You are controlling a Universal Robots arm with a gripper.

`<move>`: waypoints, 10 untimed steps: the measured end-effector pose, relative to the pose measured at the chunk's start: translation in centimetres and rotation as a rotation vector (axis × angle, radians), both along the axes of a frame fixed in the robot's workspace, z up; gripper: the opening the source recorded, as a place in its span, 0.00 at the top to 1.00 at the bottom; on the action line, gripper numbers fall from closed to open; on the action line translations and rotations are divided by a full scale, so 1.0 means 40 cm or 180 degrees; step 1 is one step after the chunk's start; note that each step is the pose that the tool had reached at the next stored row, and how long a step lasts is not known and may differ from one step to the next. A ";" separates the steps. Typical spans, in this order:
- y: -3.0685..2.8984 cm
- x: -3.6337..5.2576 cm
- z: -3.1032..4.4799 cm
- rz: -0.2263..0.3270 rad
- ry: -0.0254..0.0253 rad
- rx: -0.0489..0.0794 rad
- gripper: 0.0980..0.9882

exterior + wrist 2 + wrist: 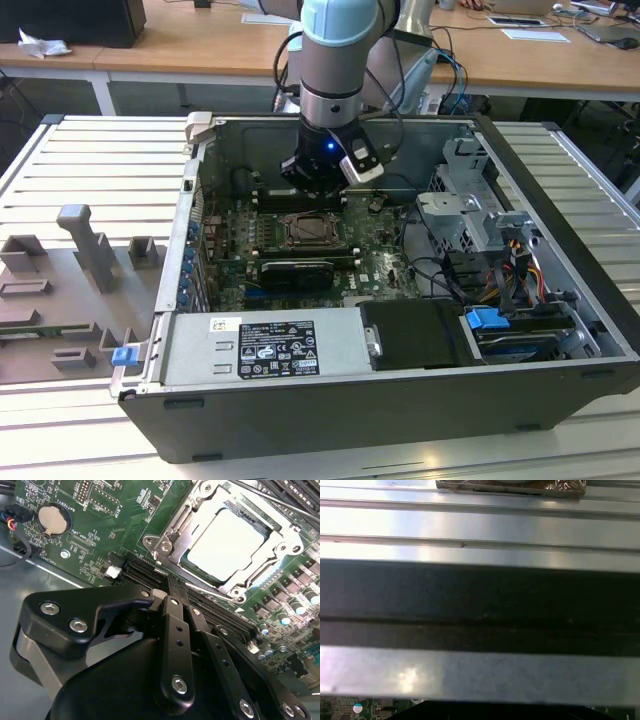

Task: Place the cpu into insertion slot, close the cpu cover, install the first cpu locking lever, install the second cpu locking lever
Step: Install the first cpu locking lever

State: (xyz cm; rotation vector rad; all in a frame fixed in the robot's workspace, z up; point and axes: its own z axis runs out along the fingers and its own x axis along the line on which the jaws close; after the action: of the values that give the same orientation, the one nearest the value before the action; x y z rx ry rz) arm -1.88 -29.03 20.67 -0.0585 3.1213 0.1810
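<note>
The cpu (225, 547), a pale square chip, lies in the insertion slot (318, 232) on the green board inside the open computer case (560, 190). The silvery cpu cover (172, 527) is folded flat over it and frames its face. One thin metal lever rod (215, 592) runs along the socket's near edge and another (265, 500) along the far edge. My gripper (162, 594) hangs low over the board just beside the socket, by the memory slots. Its black fingers meet at the tips, shut, with nothing seen between them. In the exterior view the gripper (315, 185) stands just behind the socket.
A long black expansion card (295, 272) lies beside the socket, and a grey power supply (265, 345) fills the case front. Drive cage and cables (480, 230) crowd the exterior view's right. Grey fixtures (90, 245) stand on the ribbed table at its left. A coin battery (52, 520) sits on the board.
</note>
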 end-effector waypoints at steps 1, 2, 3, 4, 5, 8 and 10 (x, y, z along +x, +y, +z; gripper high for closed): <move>0.000 0.000 -0.006 0.0000 0.0000 -0.0007 0.99; 0.000 0.001 -0.008 0.0000 0.0001 -0.0014 0.99; 0.000 0.001 -0.008 0.0000 0.0001 -0.0016 0.99; 0.000 0.001 -0.009 0.0000 0.0001 -0.0017 0.99; 0.000 0.001 -0.010 0.0000 0.0001 -0.0018 0.99; 0.000 0.001 -0.010 0.0000 0.0000 -0.0017 0.99; 0.000 0.001 -0.007 0.0000 -0.0002 -0.0016 0.99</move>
State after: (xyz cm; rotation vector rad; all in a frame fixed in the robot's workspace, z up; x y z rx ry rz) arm -1.83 -29.01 20.39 -0.0585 3.1213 0.1731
